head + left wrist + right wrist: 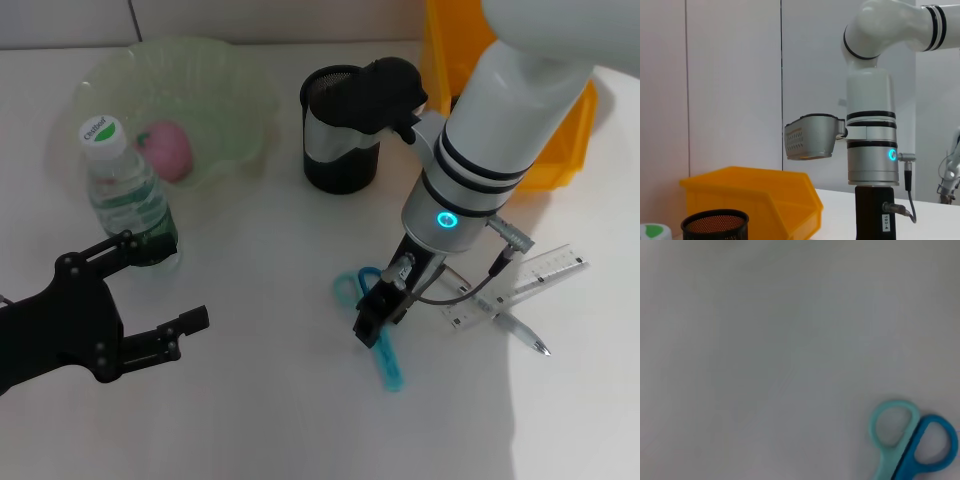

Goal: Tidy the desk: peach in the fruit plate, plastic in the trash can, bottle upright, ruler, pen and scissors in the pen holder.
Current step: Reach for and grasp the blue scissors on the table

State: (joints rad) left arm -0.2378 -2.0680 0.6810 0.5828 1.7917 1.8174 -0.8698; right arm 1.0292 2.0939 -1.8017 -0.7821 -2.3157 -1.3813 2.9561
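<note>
Two hands work over the white bench [260, 420]. Far left of the pen holder [340, 130], the left hand [150, 290] hovers with fingers apart beside the upright bottle [125, 195]; the peach [165, 150] lies in the fruit plate [240, 90]. Below the holder, the right hand [378, 315] sits down on the scissors [385, 355], fingers' state unclear; ruler [530, 275] and pen [520, 330] lie farther right.

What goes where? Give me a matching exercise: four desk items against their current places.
Items:
1 peach
2 bottle
3 scissors
4 ruler

Places:
A under the right gripper
B inside the fruit plate
C flat beside the pen
D upright in front of the plate

Pairs: 1-B, 2-D, 3-A, 4-C
</note>
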